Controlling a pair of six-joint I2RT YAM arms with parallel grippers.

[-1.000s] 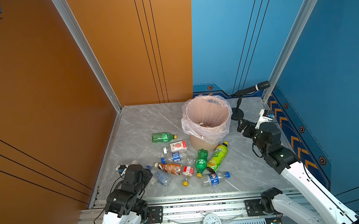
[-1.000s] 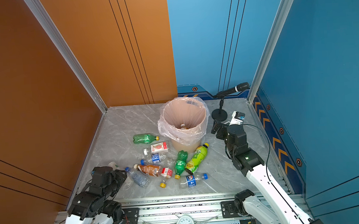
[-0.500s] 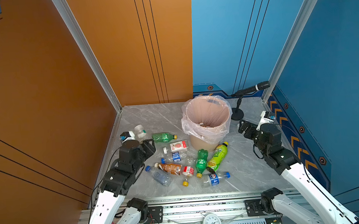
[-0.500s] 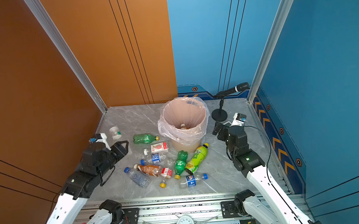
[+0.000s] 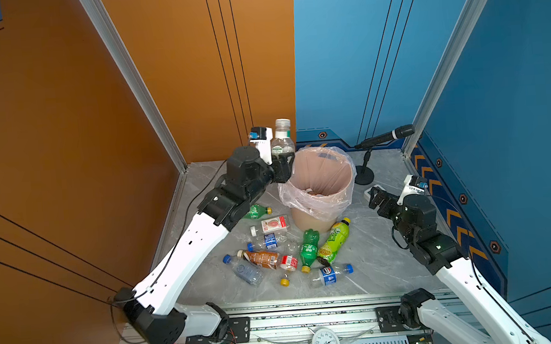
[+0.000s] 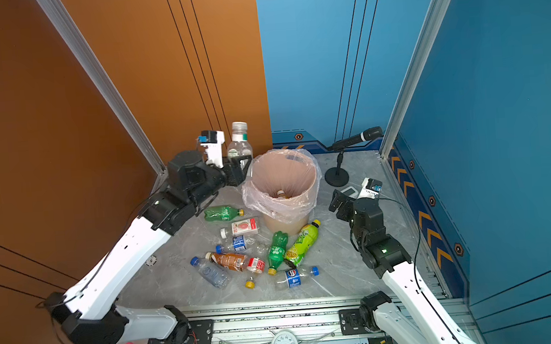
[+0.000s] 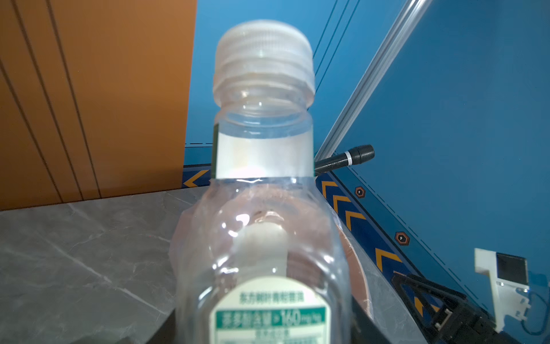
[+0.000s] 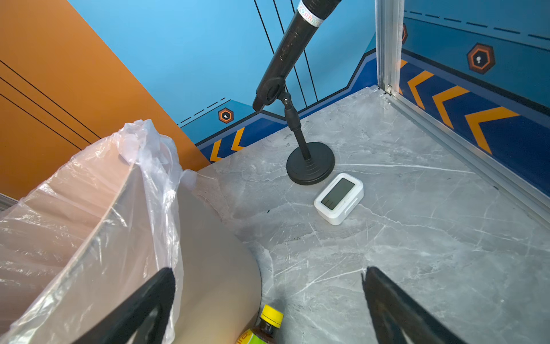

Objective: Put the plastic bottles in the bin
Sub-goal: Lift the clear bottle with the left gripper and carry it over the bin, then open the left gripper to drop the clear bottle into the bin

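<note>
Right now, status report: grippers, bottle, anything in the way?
Left gripper shut on clear bottle, upright beside bin rim. Right gripper open, empty, near bin. Nothing seen blocking bin mouth.

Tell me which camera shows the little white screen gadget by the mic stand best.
The right wrist view: the gadget lies whole and sharp beside the mic stand, screen up. In both top views it is small and partly hidden behind the right claw. The left wrist view misses it.
</note>
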